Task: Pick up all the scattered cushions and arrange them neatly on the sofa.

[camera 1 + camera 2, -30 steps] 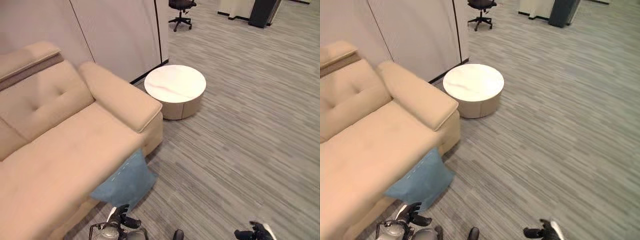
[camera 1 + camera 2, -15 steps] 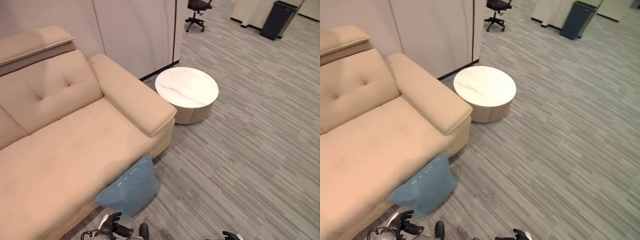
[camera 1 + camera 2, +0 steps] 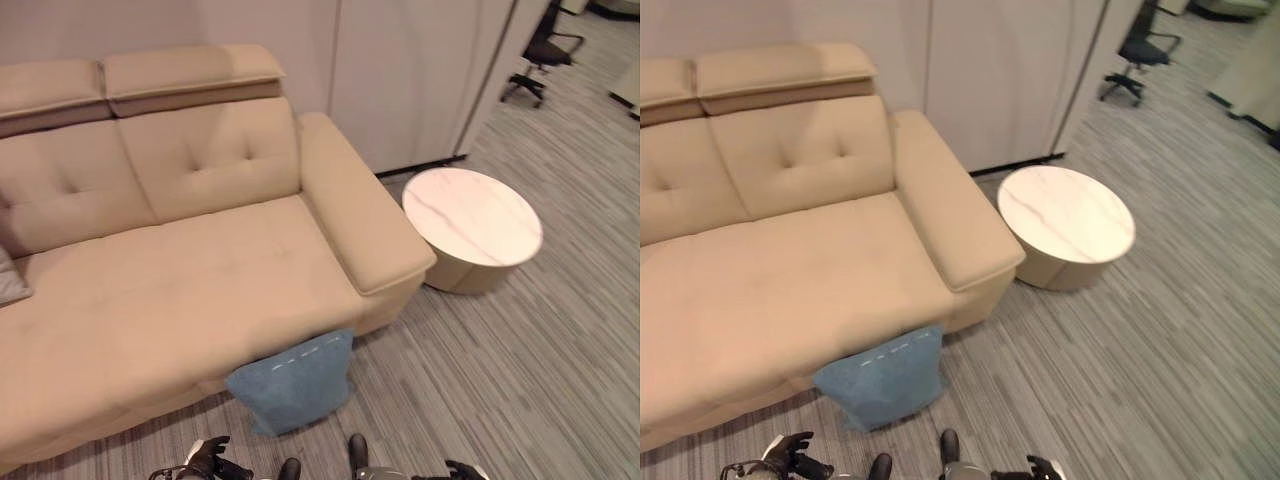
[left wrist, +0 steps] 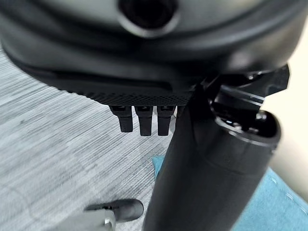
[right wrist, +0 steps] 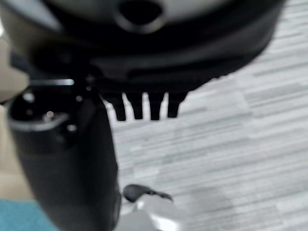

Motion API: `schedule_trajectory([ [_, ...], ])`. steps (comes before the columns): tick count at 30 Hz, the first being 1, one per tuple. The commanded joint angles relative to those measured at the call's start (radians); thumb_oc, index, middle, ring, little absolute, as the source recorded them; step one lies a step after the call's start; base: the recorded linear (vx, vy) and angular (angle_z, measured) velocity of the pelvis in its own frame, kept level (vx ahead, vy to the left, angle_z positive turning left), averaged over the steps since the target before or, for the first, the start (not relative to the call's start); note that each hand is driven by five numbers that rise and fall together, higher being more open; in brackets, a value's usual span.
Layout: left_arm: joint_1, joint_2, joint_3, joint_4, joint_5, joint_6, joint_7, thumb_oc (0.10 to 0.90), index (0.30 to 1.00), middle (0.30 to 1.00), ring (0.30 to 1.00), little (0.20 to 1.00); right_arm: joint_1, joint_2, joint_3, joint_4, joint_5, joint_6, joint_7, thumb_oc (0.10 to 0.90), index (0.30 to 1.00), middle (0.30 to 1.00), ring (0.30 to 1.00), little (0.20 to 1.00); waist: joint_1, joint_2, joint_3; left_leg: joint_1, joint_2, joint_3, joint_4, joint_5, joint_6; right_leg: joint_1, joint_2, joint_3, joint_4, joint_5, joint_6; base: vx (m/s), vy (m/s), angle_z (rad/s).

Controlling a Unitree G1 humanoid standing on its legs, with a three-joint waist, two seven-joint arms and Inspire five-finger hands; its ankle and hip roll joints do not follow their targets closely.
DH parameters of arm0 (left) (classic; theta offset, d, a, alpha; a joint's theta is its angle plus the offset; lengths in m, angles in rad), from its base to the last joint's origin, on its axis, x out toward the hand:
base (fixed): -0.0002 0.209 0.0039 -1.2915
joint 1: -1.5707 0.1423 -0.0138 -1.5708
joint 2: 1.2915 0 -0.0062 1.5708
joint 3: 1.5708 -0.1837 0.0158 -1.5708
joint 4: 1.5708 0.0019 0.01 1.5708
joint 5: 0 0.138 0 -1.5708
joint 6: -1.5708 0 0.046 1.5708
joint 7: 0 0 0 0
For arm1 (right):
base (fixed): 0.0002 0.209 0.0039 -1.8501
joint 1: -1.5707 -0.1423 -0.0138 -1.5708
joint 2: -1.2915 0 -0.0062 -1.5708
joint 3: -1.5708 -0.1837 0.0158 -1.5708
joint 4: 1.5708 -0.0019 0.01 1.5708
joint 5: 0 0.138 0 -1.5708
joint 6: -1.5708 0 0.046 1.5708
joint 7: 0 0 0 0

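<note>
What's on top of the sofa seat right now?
The sofa seat is mostly bare; a grey cushion shows at its far end, cut off by the edge. The blue cushion leans against its front, on the floor.

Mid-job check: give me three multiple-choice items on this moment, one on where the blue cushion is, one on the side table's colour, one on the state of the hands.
1. Where is the blue cushion?
A. On the floor, leaning against the sofa's front
B. On top of the round table
C. Up on the sofa's backrest

2. What colour is the round table's top?
A. Black
B. White with faint veining
C. Red

3. What are the hands doing?
A. Both gripping the cushion
B. The left is pressing on the table
C. Both open, holding nothing

Answers:
1 A: the blue cushion stands on the carpet against the sofa, below its seat edge.
2 B: the round table has a pale marbled top.
3 C: the left hand and the right hand show straight fingers over bare carpet.
</note>
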Motion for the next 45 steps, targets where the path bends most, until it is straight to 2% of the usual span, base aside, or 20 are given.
schedule_trajectory([
  [1, -0.061, 0.009, 0.018, -0.001, 0.001, -0.043, 0.001, 0.8, 0.9, 0.9, 0.9, 0.9, -0.021, -0.07, -0.016, -0.021, 0.03, -0.029, -0.025, 0.8, 0.9, 0.9, 0.9, 0.9, 0.002, -0.042, 0.0, -0.051, -0.028, 0.057, 0.063, -0.067, -0.033, 0.006, -0.03, -0.03, 0.052, -0.078, 0.081, -0.05, -0.163, 0.41],
  [2, -0.075, 0.003, 0.005, -0.002, -0.001, -0.04, 0.003, 0.8, 0.9, 0.9, 0.9, 0.9, -0.033, -0.083, -0.022, -0.037, 0.042, -0.035, -0.031, 0.8, 0.9, 0.9, 0.9, 0.9, -0.001, -0.041, 0.019, -0.105, -0.012, 0.057, 0.082, -0.044, -0.057, 0.015, -0.032, -0.086, 0.043, -0.091, 0.065, -0.05, -0.163, 0.53],
  [4, -0.081, 0.001, 0.004, -0.002, -0.001, -0.04, 0.005, 0.8, 0.9, 0.9, 0.9, 0.9, -0.035, -0.087, -0.024, -0.041, 0.044, -0.037, -0.033, 0.8, 0.9, 0.9, 0.9, 0.9, -0.006, -0.04, 0.023, -0.125, -0.007, 0.073, 0.089, -0.042, -0.059, 0.015, -0.036, -0.107, 0.043, -0.096, 0.061, -0.05, -0.137, 1.05],
  [7, -0.091, -0.004, 0.001, -0.013, -0.008, -0.043, 0.011, 0.8, 0.9, 0.9, 0.9, 0.9, -0.037, -0.1, -0.028, -0.048, 0.048, -0.039, -0.037, 0.8, 0.9, 0.9, 0.9, 0.9, -0.023, -0.038, 0.037, -0.175, 0.037, 0.207, 0.121, -0.036, -0.061, 0.02, -0.052, -0.176, 0.031, -0.105, 0.052, -0.05, -0.094, 1.11],
  [8, -0.096, -0.002, -0.003, -0.033, -0.005, -0.043, 0.012, 0.8, 0.9, 0.9, 0.9, 0.9, -0.034, -0.106, -0.037, -0.054, 0.056, -0.039, -0.04, 0.8, 0.9, 0.9, 0.9, 0.9, -0.039, -0.036, 0.039, -0.188, 0.082, 0.313, 0.109, -0.02, -0.064, 0.026, -0.057, -0.226, 0.009, -0.105, 0.05, 0.01, -0.086, 0.98],
  [9, -0.095, -0.001, -0.004, -0.034, -0.003, -0.042, 0.011, 0.8, 0.9, 0.9, 0.9, 0.9, -0.032, -0.105, -0.037, -0.053, 0.057, -0.039, -0.041, 0.8, 0.9, 0.9, 0.9, 0.9, -0.041, -0.035, 0.036, -0.184, 0.089, 0.323, 0.099, -0.017, -0.065, 0.028, -0.057, -0.237, 0.007, -0.104, 0.049, 0.02, -0.069, 0.83],
  [15, -0.103, 0.024, 0.009, -0.06, -0.029, -0.047, 0.018, 0.8, 0.9, 0.9, 0.9, 0.9, -0.055, -0.097, -0.015, -0.062, 0.059, -0.043, -0.051, 0.8, 0.9, 0.9, 0.9, 0.9, -0.029, -0.049, 0.055, -0.206, 0.098, 0.322, 0.09, -0.012, -0.065, 0.004, -0.049, -0.24, 0.008, -0.103, 0.049, 0.02, -0.018, 0.33],
  [17, -0.121, 0.038, 0.014, -0.08, -0.054, -0.058, 0.033, 0.8, 0.9, 0.9, 0.9, 0.9, -0.077, -0.099, -0.007, -0.077, 0.065, -0.048, -0.063, 0.8, 0.9, 0.9, 0.9, 0.9, -0.023, -0.055, 0.074, -0.245, 0.098, 0.317, 0.1, -0.009, -0.064, -0.04, -0.05, -0.236, 0.026, -0.102, 0.047, -0.08, 0.016, -0.09],
  [19, -0.166, 0.063, 0.015, -0.131, -0.109, -0.086, 0.064, 0.8, 0.9, 0.9, 0.9, 0.9, -0.129, -0.11, -0.004, -0.127, 0.096, -0.066, -0.087, 0.8, 0.9, 0.9, 0.9, 0.9, -0.016, -0.057, 0.116, -0.332, 0.089, 0.319, 0.126, -0.001, -0.06, -0.134, -0.062, -0.232, 0.068, -0.094, 0.042, -0.14, 0.064, 0.0],
  [21, -0.199, 0.091, 0.019, -0.206, -0.16, -0.11, 0.092, 0.8, 0.9, 0.9, 0.9, 0.9, -0.179, -0.129, -0.004, -0.19, 0.135, -0.082, -0.106, 0.8, 0.9, 0.9, 0.9, 0.9, -0.011, -0.048, 0.136, -0.389, 0.084, 0.314, 0.141, -0.021, -0.067, -0.214, -0.068, -0.218, 0.108, -0.108, 0.044, -0.14, 0.1, 0.05],
  [22, -0.259, 0.125, 0.023, -0.289, -0.225, -0.14, 0.128, 0.8, 0.9, 0.9, 0.9, 0.9, -0.255, -0.16, 0.002, -0.282, 0.161, -0.098, -0.148, 0.8, 0.9, 0.9, 0.9, 0.9, -0.012, -0.045, 0.162, -0.475, 0.082, 0.319, 0.157, -0.009, -0.069, -0.318, -0.084, -0.205, 0.145, -0.098, 0.045, -0.21, 0.094, -0.01],
  [25, -0.304, 0.142, 0.025, -0.34, -0.263, -0.155, 0.147, 0.8, 0.9, 0.9, 0.9, 0.9, -0.31, -0.173, 0.003, -0.327, 0.176, -0.105, -0.174, 0.8, 0.9, 0.9, 0.9, 0.9, -0.015, -0.042, 0.174, -0.538, 0.078, 0.322, 0.172, -0.004, -0.07, -0.384, -0.092, -0.196, 0.164, -0.093, 0.046, -0.14, 0.065, -0.04],
  [26, -0.355, 0.159, 0.029, -0.383, -0.301, -0.172, 0.166, 0.8, 0.9, 0.9, 0.9, 0.9, -0.368, -0.192, 0.0, -0.371, 0.194, -0.113, -0.198, 0.8, 0.9, 0.9, 0.9, 0.9, -0.018, -0.033, 0.186, -0.6, 0.075, 0.323, 0.182, 0.002, -0.072, -0.454, -0.102, -0.188, 0.182, -0.087, 0.048, -0.09, 0.039, -0.07],
  [29, -0.433, 0.172, 0.033, -0.433, -0.343, -0.197, 0.192, 0.8, 0.9, 0.9, 0.9, 0.9, -0.453, -0.222, -0.009, -0.43, 0.216, -0.137, -0.234, 0.8, 0.9, 0.9, 0.9, 0.9, -0.023, -0.02, 0.188, -0.69, 0.067, 0.32, 0.184, 0.013, -0.076, -0.546, -0.112, -0.18, 0.195, -0.079, 0.054, -0.09, 0.025, -0.03],
  [33, -0.564, 0.201, 0.02, -0.513, -0.342, -0.221, 0.239, 0.8, 0.9, 0.9, 0.9, 0.9, -0.619, -0.273, 0.0, -0.523, 0.228, -0.182, -0.284, 0.8, 0.9, 0.9, 0.9, 0.9, -0.03, 0.007, 0.197, -0.84, 0.055, 0.306, 0.181, 0.035, -0.079, -0.719, -0.126, -0.154, 0.232, -0.076, 0.067, -0.01, 0.006, 0.0],
  [40, -0.642, 0.204, 0.003, -0.536, -0.332, -0.217, 0.272, 0.8, 0.9, 0.9, 0.9, 0.9, -0.737, -0.299, 0.036, -0.589, 0.212, -0.195, -0.31, 0.8, 0.9, 0.9, 0.9, 0.9, -0.038, 0.016, 0.217, -0.955, 0.057, 0.294, 0.203, 0.039, -0.079, -0.855, -0.133, -0.138, 0.29, -0.08, 0.073, 0.0, -0.003, 0.0],
  [45, -0.724, 0.18, -0.031, -0.545, -0.328, -0.214, 0.299, 0.8, 0.9, 0.9, 0.9, 0.9, -0.815, -0.267, 0.088, -0.597, 0.196, -0.189, -0.322, 0.8, 0.9, 0.9, 0.9, 0.9, -0.048, 0.017, 0.231, -1.039, 0.057, 0.285, 0.223, 0.046, -0.078, -0.944, -0.136, -0.13, 0.325, -0.079, 0.077, -0.02, -0.03, 0.06],
])
